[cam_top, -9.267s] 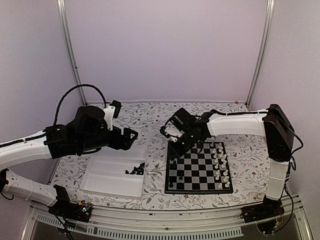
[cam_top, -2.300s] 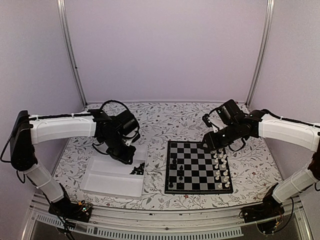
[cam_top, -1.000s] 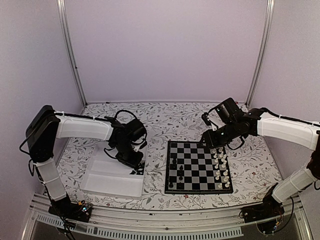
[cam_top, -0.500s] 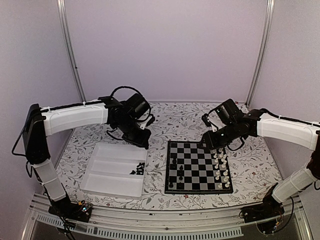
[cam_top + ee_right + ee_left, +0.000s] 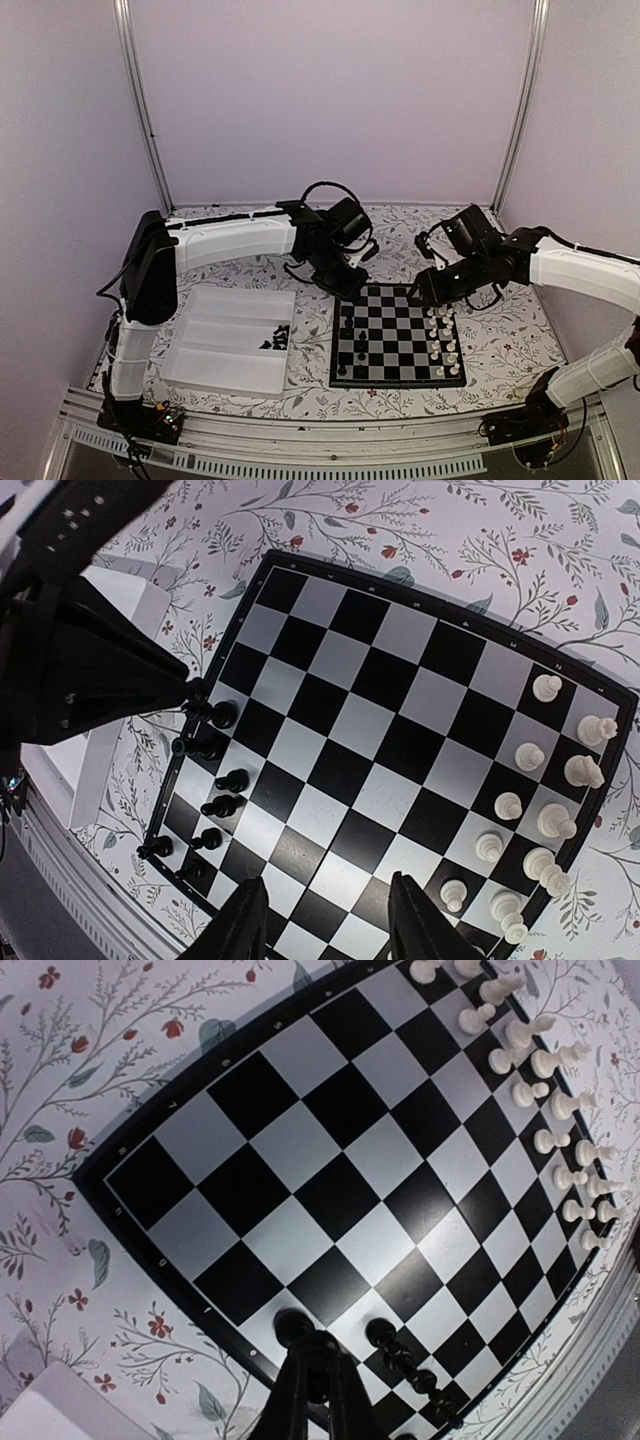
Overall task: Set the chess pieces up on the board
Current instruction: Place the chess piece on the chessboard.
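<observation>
Pressed together, the left jaws are seen pinching what appears to be a single black chess piece (image 5: 293, 1326) at their tips. It is held over the outermost left file of the board (image 5: 400, 342), in the far half. The piece is held clear of its square. The right jaws are spread with nothing between them and are held above the board near its far right corner.

The board is chequered in black and white, framed by a thin black border printed with small white marks. Several black chess pieces (image 5: 232, 780) are stood along the two left files, nearer than the pinched one. They are glossy, round-headed and far narrower than a square. The middle files are left bare.

Two files of white pieces (image 5: 441, 335) are lined along the right edge. A white shallow tray (image 5: 215, 325) is set on the floral table (image 5: 274, 279) just left of the board. Loose black pieces (image 5: 274, 340) are gathered midway along its side nearest the board.

The left arm (image 5: 240, 235) is stretched across the table beyond the tray. In the right wrist view, part of the tray and of the table beside the board's left edge is hidden by its dark body.
</observation>
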`<state>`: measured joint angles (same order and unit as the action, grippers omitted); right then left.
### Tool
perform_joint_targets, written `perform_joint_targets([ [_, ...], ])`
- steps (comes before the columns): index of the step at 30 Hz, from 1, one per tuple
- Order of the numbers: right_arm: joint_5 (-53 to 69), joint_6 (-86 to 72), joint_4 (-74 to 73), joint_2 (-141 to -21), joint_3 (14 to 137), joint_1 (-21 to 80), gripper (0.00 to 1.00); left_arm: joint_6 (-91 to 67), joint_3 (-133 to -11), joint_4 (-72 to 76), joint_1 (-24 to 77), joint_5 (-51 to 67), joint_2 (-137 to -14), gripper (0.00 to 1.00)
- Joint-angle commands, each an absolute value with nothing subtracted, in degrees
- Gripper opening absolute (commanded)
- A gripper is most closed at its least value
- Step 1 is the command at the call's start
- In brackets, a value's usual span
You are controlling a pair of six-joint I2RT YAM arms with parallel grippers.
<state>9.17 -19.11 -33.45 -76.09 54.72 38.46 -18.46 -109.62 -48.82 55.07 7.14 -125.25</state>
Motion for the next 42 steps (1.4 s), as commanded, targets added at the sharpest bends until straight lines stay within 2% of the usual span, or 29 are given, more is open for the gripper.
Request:
perform_joint_targets([
  [1, 7.62, -20.84, -34.13, -73.47, 53.00, 38.14, 0.44, -16.68, -114.83, -51.39, 56.85, 8.02, -129.58, 0.04],
  [14, 7.73, -21.97, -34.54, -70.58, 50.54, 38.17, 0.43, -15.38, -117.85, -51.60, 58.49, 8.67, -135.00, 0.06],
  [42, 7.56, -21.56, -34.67, -70.55, 50.58, 38.15, 0.44, -14.07, -118.35, -52.74, 58.84, 5.42, -136.36, 0.11],
])
